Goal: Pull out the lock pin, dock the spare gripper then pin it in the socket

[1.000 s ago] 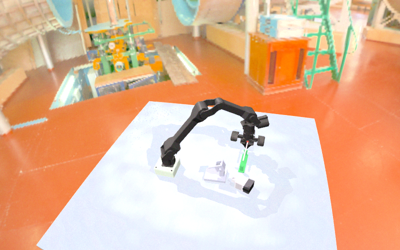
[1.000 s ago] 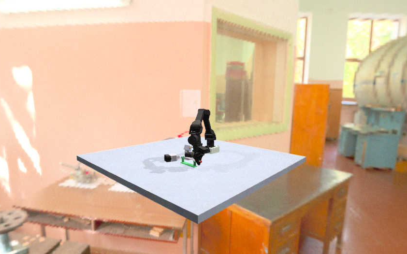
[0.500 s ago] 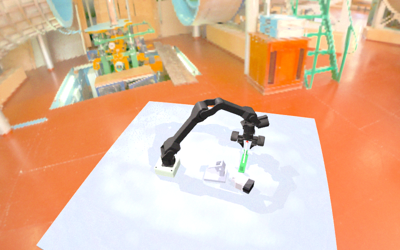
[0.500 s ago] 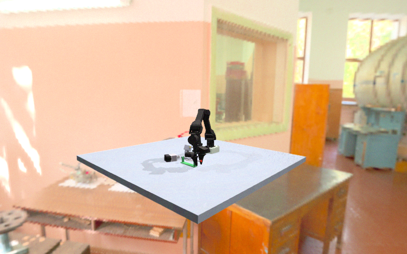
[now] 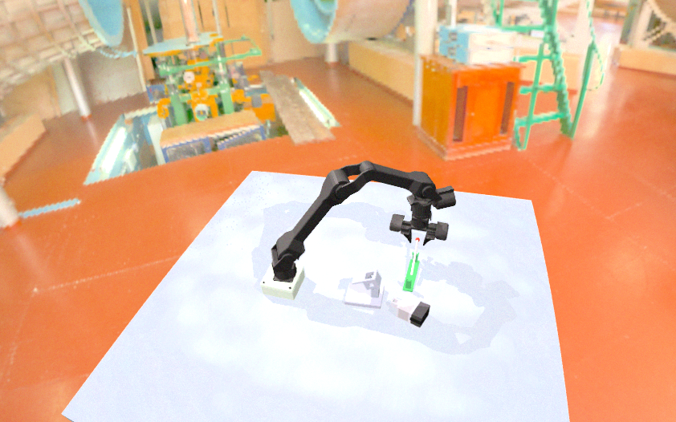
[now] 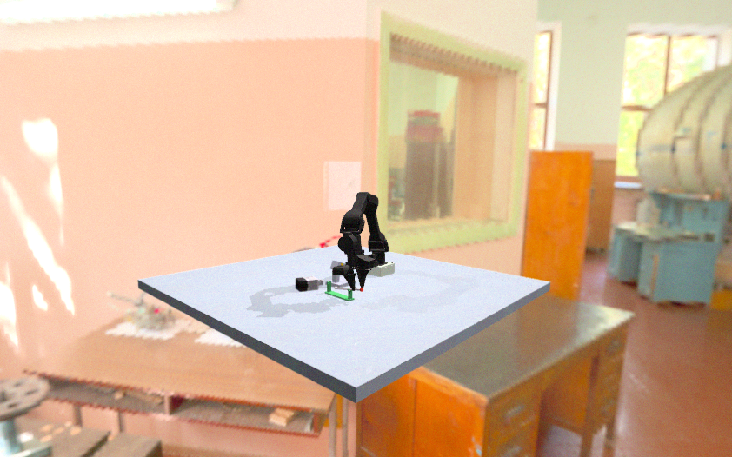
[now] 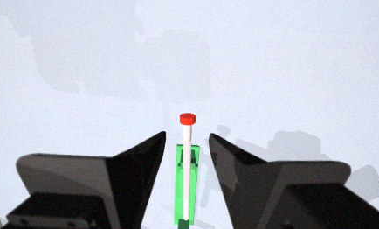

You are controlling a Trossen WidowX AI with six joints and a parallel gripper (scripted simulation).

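My gripper [image 5: 418,244] [image 6: 356,288] [image 7: 187,136] is open, with one finger on each side of the white lock pin [image 5: 417,246] [image 7: 187,175] and a gap to both. The pin's red head [image 5: 417,239] [image 6: 362,289] [image 7: 187,118] sticks out past one end of the green cradle [image 5: 414,273] [image 6: 339,294] [image 7: 179,192]. The shaft lies lengthwise over the cradle; how it seats in the posts is unclear. The white mount [image 5: 353,300] stands left of the cradle in the top view, with no pin seen in its socket. The spare gripper [image 5: 404,307] [image 6: 308,283], white with black jaws, lies beside the mount.
The arm's pale base [image 5: 280,289] [image 6: 382,268] is left of the mount in the top view. The spare gripper's black jaws [image 5: 420,314] [image 6: 301,283] point away from the mount. The arm partly hides the mount in the exterior view.
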